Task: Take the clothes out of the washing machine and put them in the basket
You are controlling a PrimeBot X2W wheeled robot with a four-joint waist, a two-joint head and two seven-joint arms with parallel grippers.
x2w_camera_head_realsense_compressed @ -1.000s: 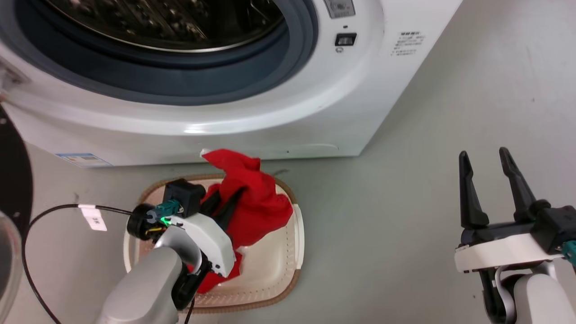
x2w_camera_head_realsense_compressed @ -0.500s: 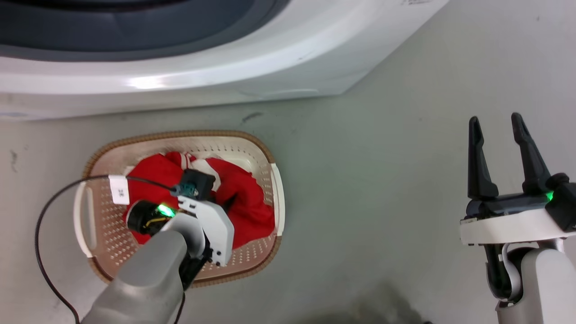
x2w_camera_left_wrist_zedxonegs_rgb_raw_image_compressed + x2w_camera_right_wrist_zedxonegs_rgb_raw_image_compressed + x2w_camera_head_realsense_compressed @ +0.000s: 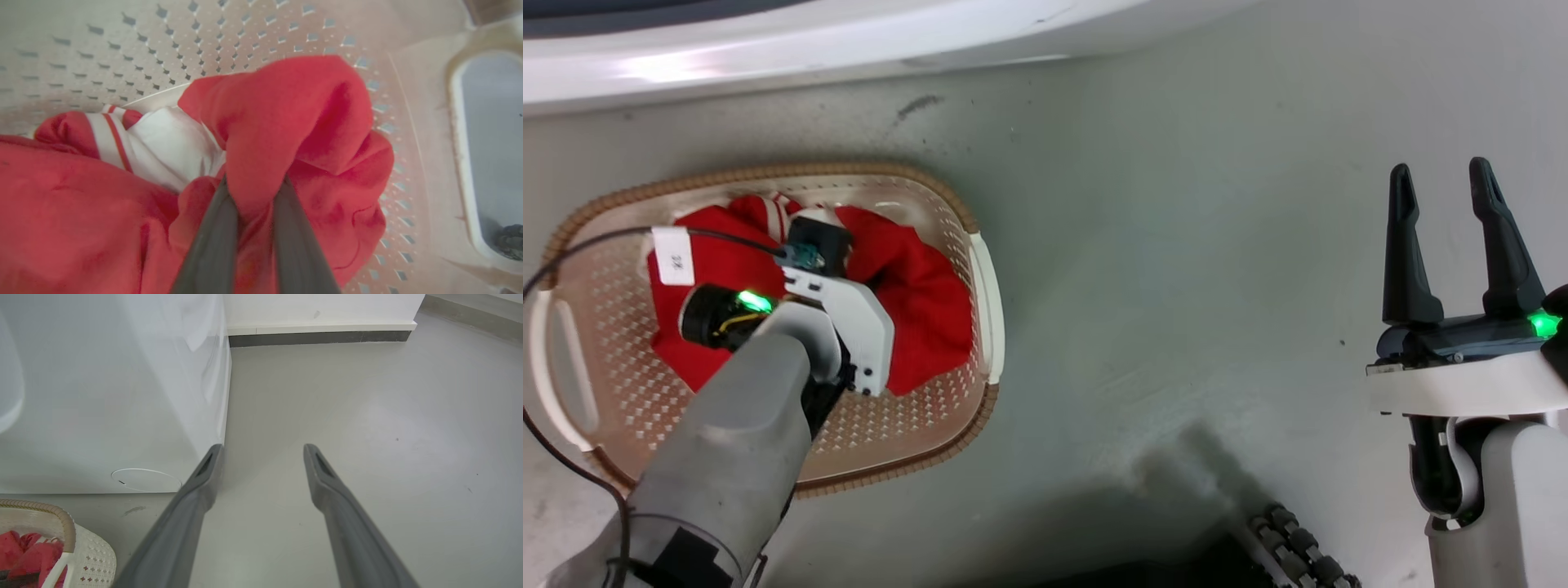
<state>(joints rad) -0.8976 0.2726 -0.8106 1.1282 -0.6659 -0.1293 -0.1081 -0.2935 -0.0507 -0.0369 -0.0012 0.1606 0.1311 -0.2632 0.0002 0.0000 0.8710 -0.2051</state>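
The clothes (image 3: pixel 915 286) lie in the basket (image 3: pixel 768 173), a crumpled bright red heap stretched along the basket's long axis and bunched toward the side nearer the washing machine (image 3: pixel 849 41). That long axis runs left to right across the head view, roughly in line with the washer's white front. At the heap's far edge a white panel with red-and-white striped trim shows between red folds. The basket is cream and perforated, with a brown woven-look rim and pale side handles, and it stands on the grey floor (image 3: pixel 1176 245) just in front of the machine. The left pincer (image 3: pixel 254 196) reaches down into the basket, clamped on a fold of red cloth. The right pincer (image 3: pixel 1441 175) hangs over bare floor well to the right, fingers spread, empty, pointing toward the washer
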